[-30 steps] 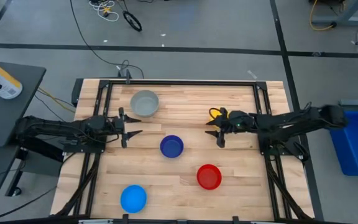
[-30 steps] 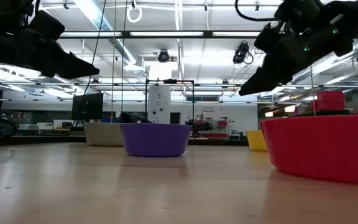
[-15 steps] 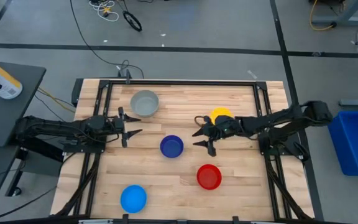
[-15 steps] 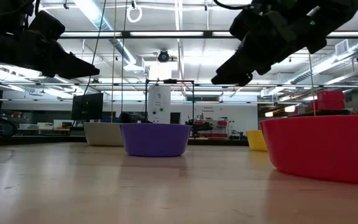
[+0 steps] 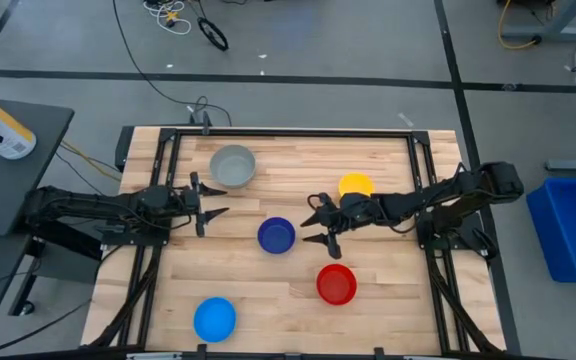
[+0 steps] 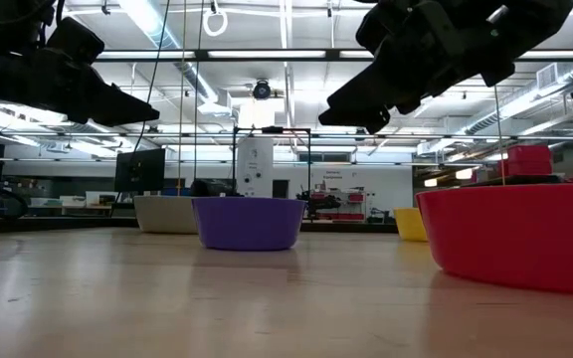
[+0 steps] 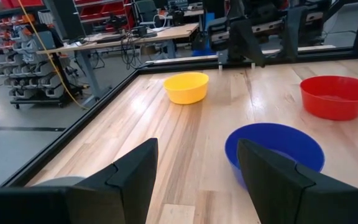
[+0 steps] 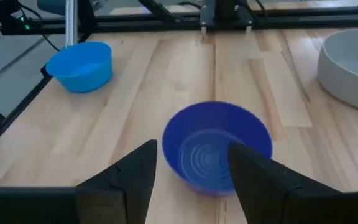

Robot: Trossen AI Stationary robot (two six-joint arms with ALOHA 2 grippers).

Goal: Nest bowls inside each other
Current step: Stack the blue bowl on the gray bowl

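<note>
Five bowls stand upright on their bases on the wooden table: grey (image 5: 233,166) at the far left, yellow (image 5: 356,186), dark blue (image 5: 276,235) in the middle, red (image 5: 336,284), and light blue (image 5: 214,319) near the front edge. My right gripper (image 5: 310,220) hovers open just right of the dark blue bowl (image 8: 219,146), above its rim, tipped slightly down toward it. My left gripper (image 5: 211,203) hangs open above the table, left of the dark blue bowl (image 7: 275,149) and near the grey one. Neither holds anything.
A black metal frame (image 5: 168,140) runs along the table's edges. Bare wood lies between the bowls. Beyond the table stand a blue bin (image 5: 573,225) on the right and a dark side table (image 5: 8,170) on the left.
My right gripper has travelled toward the table's left edge, from over the yellow bowl to just beside the dark blue bowl, tipping further down as it went. The yellow bowl now mostly shows behind it. No bowl has moved.
</note>
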